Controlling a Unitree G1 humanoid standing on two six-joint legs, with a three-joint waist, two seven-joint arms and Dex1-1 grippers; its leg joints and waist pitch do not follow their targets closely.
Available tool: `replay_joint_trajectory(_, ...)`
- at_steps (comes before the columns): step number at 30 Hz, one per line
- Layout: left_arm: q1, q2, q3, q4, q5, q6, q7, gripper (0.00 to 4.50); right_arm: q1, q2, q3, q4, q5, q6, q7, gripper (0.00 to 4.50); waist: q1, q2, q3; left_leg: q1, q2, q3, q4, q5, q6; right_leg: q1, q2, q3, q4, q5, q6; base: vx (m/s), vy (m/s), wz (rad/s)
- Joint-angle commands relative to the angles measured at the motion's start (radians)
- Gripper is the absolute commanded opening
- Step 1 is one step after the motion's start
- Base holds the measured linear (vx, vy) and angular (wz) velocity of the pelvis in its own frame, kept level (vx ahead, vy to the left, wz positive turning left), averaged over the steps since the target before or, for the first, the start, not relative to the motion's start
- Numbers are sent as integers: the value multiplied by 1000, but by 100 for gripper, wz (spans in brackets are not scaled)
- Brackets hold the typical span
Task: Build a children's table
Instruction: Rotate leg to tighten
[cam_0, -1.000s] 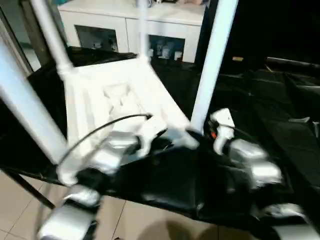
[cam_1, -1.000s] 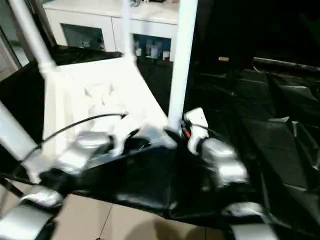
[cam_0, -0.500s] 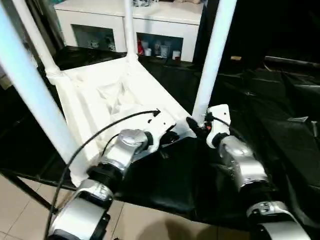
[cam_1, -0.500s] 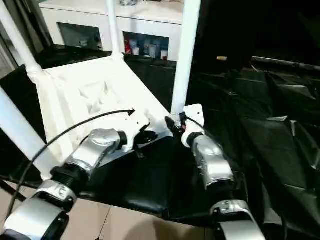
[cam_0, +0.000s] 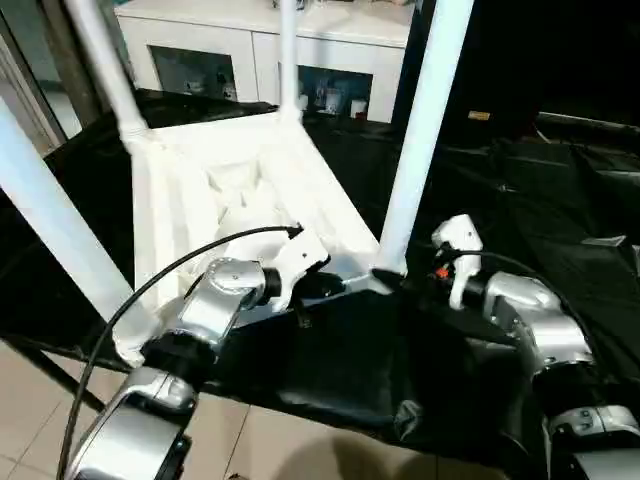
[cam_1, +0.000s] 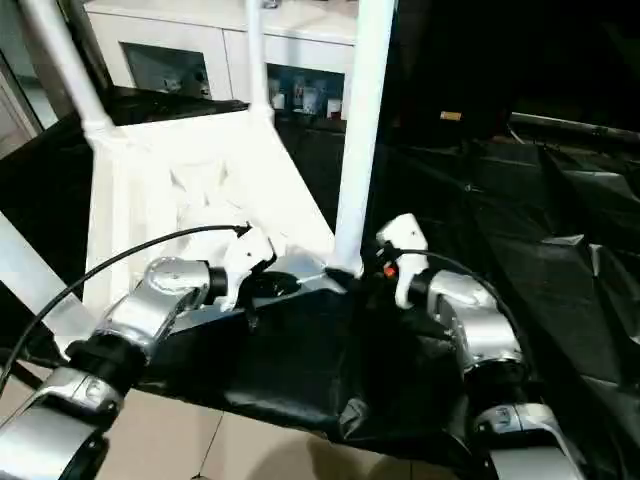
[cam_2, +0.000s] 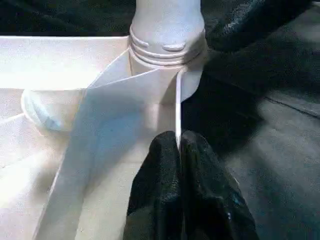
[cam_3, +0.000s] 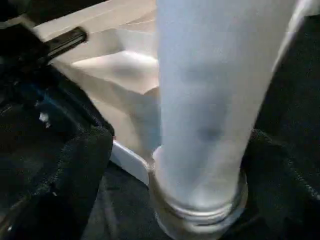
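The white tabletop (cam_0: 230, 190) lies underside up on the black-covered bench, ribs showing. Its white legs stand in the corner sockets: near right leg (cam_0: 415, 130), near left leg (cam_0: 50, 220), far left leg (cam_0: 100, 60), far right leg (cam_0: 288, 50). My left gripper (cam_2: 179, 142) is shut on the tabletop's thin rim just left of the near right socket (cam_2: 167, 45). My right gripper (cam_3: 180, 165) is open, one finger (cam_3: 75, 170) on each side of the near right leg's base (cam_3: 200, 150), apart from it.
A white glass-doored cabinet (cam_0: 260, 50) stands behind the bench. Crumpled black sheeting (cam_0: 520, 200) covers the bench to the right. The bench's front edge runs just below my forearms, with tiled floor (cam_0: 280, 440) beneath. A black cable (cam_0: 180, 265) loops off my left wrist.
The head camera has barely moved. My left gripper stays on the rim. My right wrist has drawn back a little to the right of the near right leg.
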Motion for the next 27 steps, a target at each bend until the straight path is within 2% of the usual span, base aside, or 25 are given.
replay_joint_trajectory(1,16,-9,-4,-64,-83,-17,-89,0,4,-18,16,-26,-3,-8,42,431,5,-13,-67,8,26,-3,-63,-187,77,56,-60,42,-76,-241,-216,0,0,0)
replay_joint_trajectory(5,30,-2,3,-77,-83,-11,-97,0,20,-27,33,-52,9,16,90,431,14,-17,-65,8,25,-1,-64,-193,77,55,-59,41,-78,-255,-206,0,0,0)
replay_joint_trajectory(10,38,5,8,-86,-83,-6,-102,0,21,-28,39,-41,3,11,98,388,13,-19,-65,7,23,-2,-64,-191,68,55,-61,42,-80,-286,-187,0,0,0)
replay_joint_trajectory(12,40,7,8,-91,-84,-2,-102,0,22,-30,39,-40,3,13,101,377,13,-20,-66,7,24,-3,-64,-185,68,55,-62,42,-79,-285,-186,0,0,0)
replay_joint_trajectory(13,42,8,10,-96,-85,3,-103,0,22,-31,39,-40,5,16,107,355,12,-19,-66,7,24,-2,-64,-181,71,54,-61,42,-78,-277,-188,0,0,0)
replay_joint_trajectory(17,42,7,12,-99,-84,7,-105,0,22,-33,37,-41,10,21,111,343,12,-18,-67,6,24,-2,-63,-170,75,56,-59,42,-75,-248,-196,0,0,0)
replay_joint_trajectory(18,43,7,12,-100,-84,7,-106,0,23,-33,37,-42,11,22,112,320,13,-17,-68,7,23,-1,-62,-169,76,55,-59,42,-75,-244,-198,0,0,0)
replay_joint_trajectory(24,36,-2,16,-85,-75,10,-80,0,39,-18,29,-46,18,37,89,267,14,-18,-67,6,23,-1,-62,-169,75,57,-59,41,-74,-245,-197,0,0,0)
replay_joint_trajectory(27,25,-13,19,-67,-63,13,-45,0,48,-2,27,-42,13,46,58,262,13,-19,-66,7,22,-1,-62,-177,72,54,-59,42,-78,-265,-191,0,0,0)
